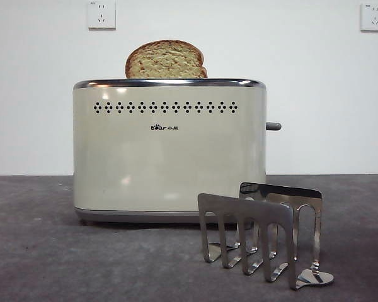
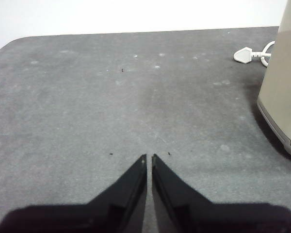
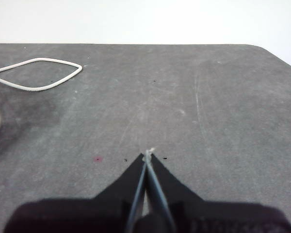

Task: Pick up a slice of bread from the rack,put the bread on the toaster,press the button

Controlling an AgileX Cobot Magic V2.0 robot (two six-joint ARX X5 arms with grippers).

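Observation:
The cream toaster (image 1: 169, 151) stands in the middle of the front view, and the slice of bread (image 1: 166, 60) sticks up out of its top slot. The dark grey button (image 1: 273, 126) juts from the toaster's right narrow side, high up. The steel rack (image 1: 261, 229) stands empty in front of the toaster at the right. Neither gripper shows in the front view. My left gripper (image 2: 149, 158) is shut and empty above bare table, with the toaster's side (image 2: 283, 87) at that view's edge. My right gripper (image 3: 149, 154) is shut and empty above bare table.
A white plug and cord (image 2: 252, 54) lie behind the toaster. A loop of white cord (image 3: 36, 74) lies on the grey table in the right wrist view. Two wall sockets (image 1: 101, 14) sit on the white wall behind.

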